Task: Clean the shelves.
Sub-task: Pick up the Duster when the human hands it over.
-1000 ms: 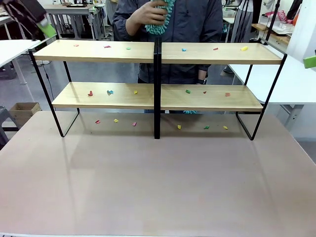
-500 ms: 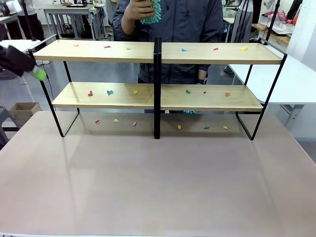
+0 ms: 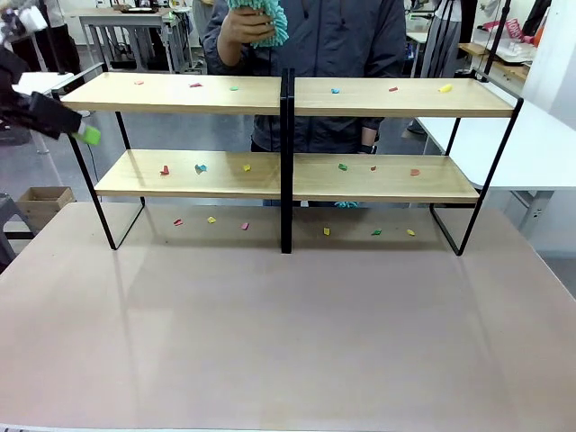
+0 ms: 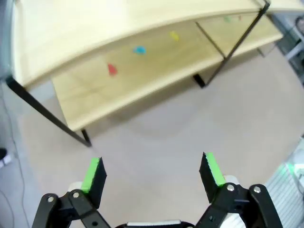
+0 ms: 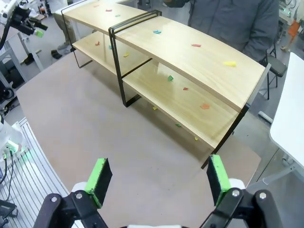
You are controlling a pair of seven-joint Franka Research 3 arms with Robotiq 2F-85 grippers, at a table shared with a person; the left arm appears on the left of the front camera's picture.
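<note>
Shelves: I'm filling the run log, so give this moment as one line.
shelves: scraps on both boards | left gripper: open, empty | right gripper: open, empty | person's hand: holds teal duster

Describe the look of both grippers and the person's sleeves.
The left gripper and the right gripper look alike: black jointed linkages with pale round bolts, each ending in two flat black fingers faced with bright green pads. The person's sleeve is long and dark grey, part of a jacket.

Robotics lab, white worktables (image 3: pixel 540 153), cluttered benches (image 3: pixel 135 18) behind, cardboard box (image 3: pixel 42 200) on floor (image 3: pixel 202 133)
</note>
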